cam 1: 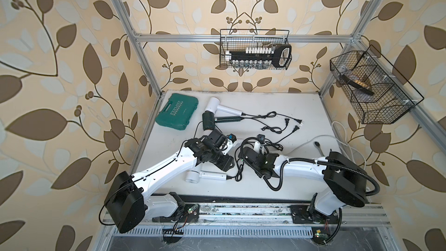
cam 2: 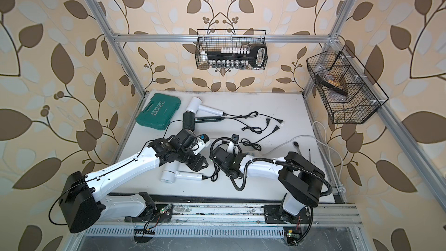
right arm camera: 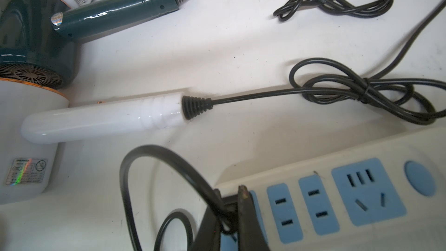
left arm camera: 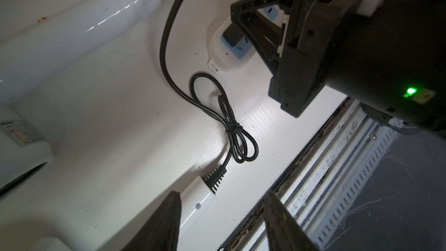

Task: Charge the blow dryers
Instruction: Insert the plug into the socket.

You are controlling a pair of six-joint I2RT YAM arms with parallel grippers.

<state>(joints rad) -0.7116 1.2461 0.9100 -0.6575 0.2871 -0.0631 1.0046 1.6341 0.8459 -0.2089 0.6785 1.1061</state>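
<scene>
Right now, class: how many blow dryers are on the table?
4: the rear white dryer, the dark green dryer in front of it, the middle white dryer partly hidden under the left arm, the front white dryer near the front edge.

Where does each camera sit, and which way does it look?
Both top views: overhead, looking down at the white table; left arm and right arm show.
Left wrist: on the left arm, looking past the open left pincer toward the front rail.
Right wrist: on the right arm, looking over the right pincer, shut on a black plug, at the power strip.
Shared: both wrist views show strip and plug.
</scene>
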